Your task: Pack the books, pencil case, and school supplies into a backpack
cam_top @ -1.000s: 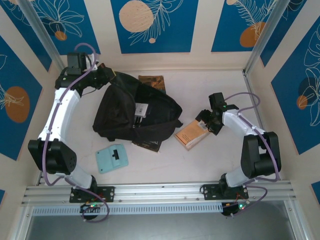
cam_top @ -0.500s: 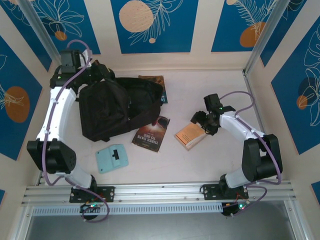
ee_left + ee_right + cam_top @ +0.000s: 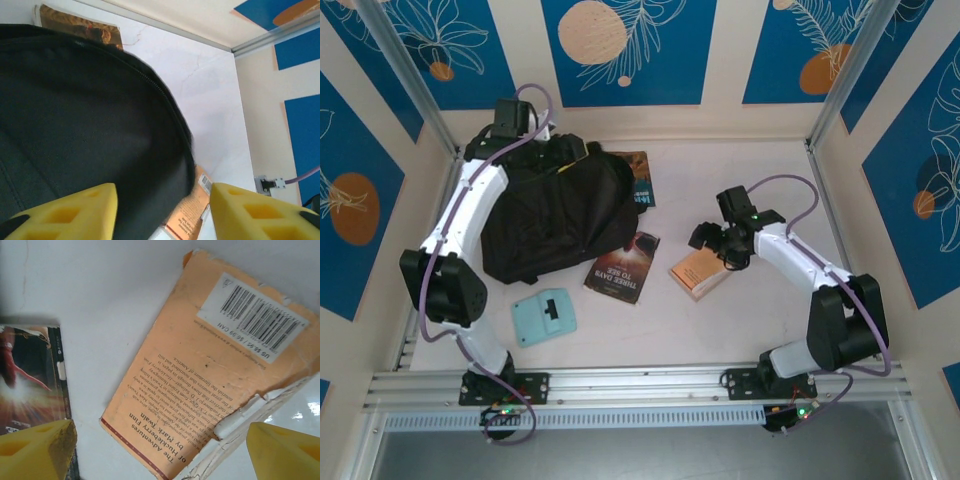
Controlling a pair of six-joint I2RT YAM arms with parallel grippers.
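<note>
Nearest on the bench (image 3: 740,335), a teal piece (image 3: 544,317) and a brown book (image 3: 622,266) are seen unpacked. The right gripper (image 3: 712,242) is held open above the orange book (image 3: 700,272), likely for a pickup. The book's barcode is made legible by the wrist view. Farther back, the left gripper (image 3: 563,152) is spread open over the far edge of the black backpack (image 3: 555,215).
</note>
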